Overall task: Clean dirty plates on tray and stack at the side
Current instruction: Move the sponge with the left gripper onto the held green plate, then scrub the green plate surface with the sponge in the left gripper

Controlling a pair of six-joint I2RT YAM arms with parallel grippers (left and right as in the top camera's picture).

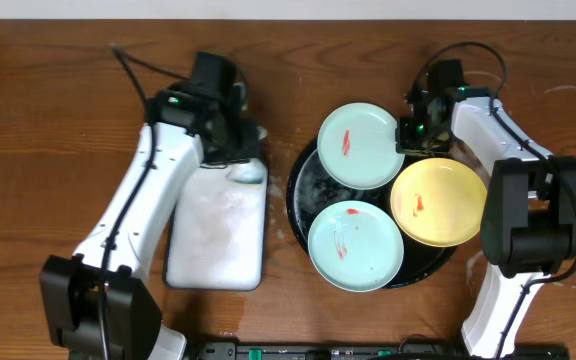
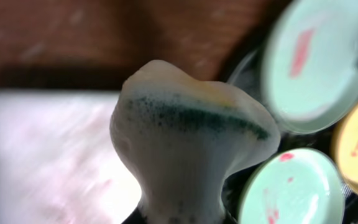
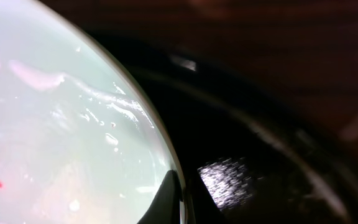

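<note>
Though none is stacked yet, far mint-green round plate point(image 1: 360, 146), near mint-green round plate point(image 1: 355, 245) and yellow round plate point(image 1: 438, 202) lie red-smeared in wide black round tray point(image 1: 306, 190) | left gripper point(image 1: 236, 150) clamped on foamy sponge point(image 2: 191, 143), left of tray | right gripper point(image 1: 413, 130) at far plate's rim, jaws shut

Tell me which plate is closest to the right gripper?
The pale mint green round plate farthest back; the right gripper is at its rim. The other green plate and the yellow plate lie farther off.
</note>
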